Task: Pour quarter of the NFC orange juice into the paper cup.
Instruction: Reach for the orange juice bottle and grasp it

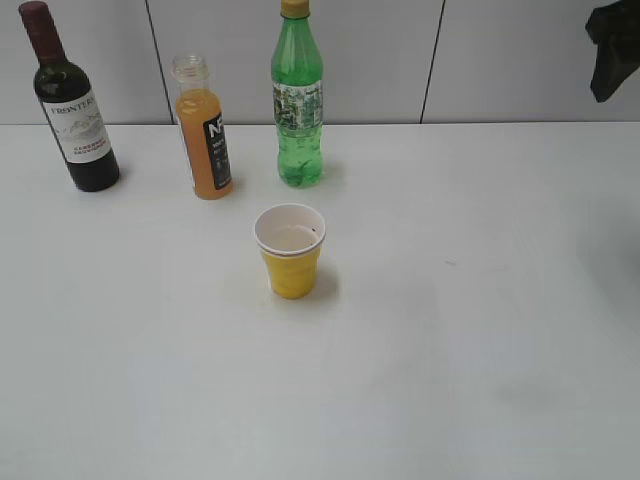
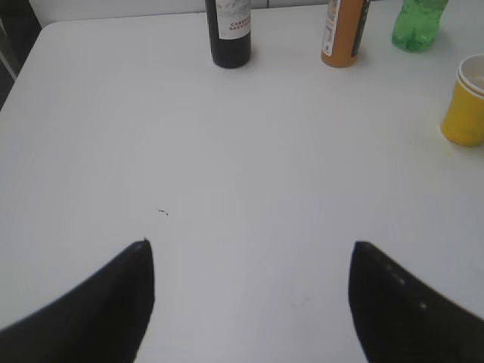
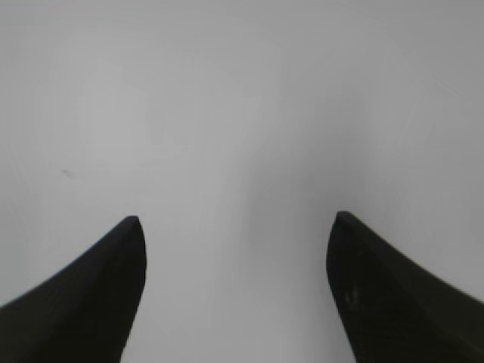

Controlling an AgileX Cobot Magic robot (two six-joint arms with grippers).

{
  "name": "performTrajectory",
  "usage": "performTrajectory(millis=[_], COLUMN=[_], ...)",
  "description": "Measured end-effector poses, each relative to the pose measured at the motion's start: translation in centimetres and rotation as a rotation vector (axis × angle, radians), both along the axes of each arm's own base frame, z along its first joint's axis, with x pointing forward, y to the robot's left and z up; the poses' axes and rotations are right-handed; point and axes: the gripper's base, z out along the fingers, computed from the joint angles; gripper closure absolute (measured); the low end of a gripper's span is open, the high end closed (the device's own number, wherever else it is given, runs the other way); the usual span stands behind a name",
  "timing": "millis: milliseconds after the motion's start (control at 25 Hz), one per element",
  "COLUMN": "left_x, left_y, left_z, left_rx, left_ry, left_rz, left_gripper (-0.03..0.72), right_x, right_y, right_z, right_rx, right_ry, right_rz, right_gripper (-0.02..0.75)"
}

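Observation:
The NFC orange juice (image 1: 204, 135) stands upright and uncapped at the back of the white table, between two taller bottles; it also shows in the left wrist view (image 2: 344, 34). The yellow paper cup (image 1: 291, 252) stands in front of it, near the table's middle, and at the right edge of the left wrist view (image 2: 466, 106). My left gripper (image 2: 249, 249) is open and empty over bare table, well short of the bottles. My right gripper (image 3: 236, 221) is open and empty over bare table; only a dark part of that arm (image 1: 612, 50) shows at the exterior view's top right.
A dark wine bottle (image 1: 72, 105) stands at the back left and a green plastic bottle (image 1: 297, 100) to the right of the juice. A grey panelled wall (image 1: 500, 60) runs behind the white table (image 1: 450, 350).

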Motion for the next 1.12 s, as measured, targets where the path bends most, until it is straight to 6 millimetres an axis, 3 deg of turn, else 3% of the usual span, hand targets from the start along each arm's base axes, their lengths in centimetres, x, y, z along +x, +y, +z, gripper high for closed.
performTrajectory(millis=[160,280,440,640,880,1120], left_x=[0.0,0.0,0.0,0.0,0.0,0.0], left_y=[0.0,0.0,0.0,0.0,0.0,0.0], left_z=[0.0,0.0,0.0,0.0,0.0,0.0], left_rx=[0.0,0.0,0.0,0.0,0.0,0.0], left_ry=[0.0,0.0,0.0,0.0,0.0,0.0], left_rz=[0.0,0.0,0.0,0.0,0.0,0.0], left_gripper=[0.101,0.101,0.101,0.101,0.101,0.101], right_x=[-3.5,-7.9,-14.2,-21.6,-28.1,-32.9], right_y=[0.2,-0.2,-0.9,-1.7,-2.4,-2.9], right_z=[2.0,2.7,1.3,-1.0,-4.0,-4.5], right_rx=[0.065,0.067,0.059,0.064,0.076,0.087], right_ry=[-0.02,-0.015,0.033,-0.031,-0.182,-0.377], right_rz=[0.031,0.041,0.043,0.045,0.048,0.054], right_gripper=[0.147,0.147,0.147,0.147,0.147,0.147])
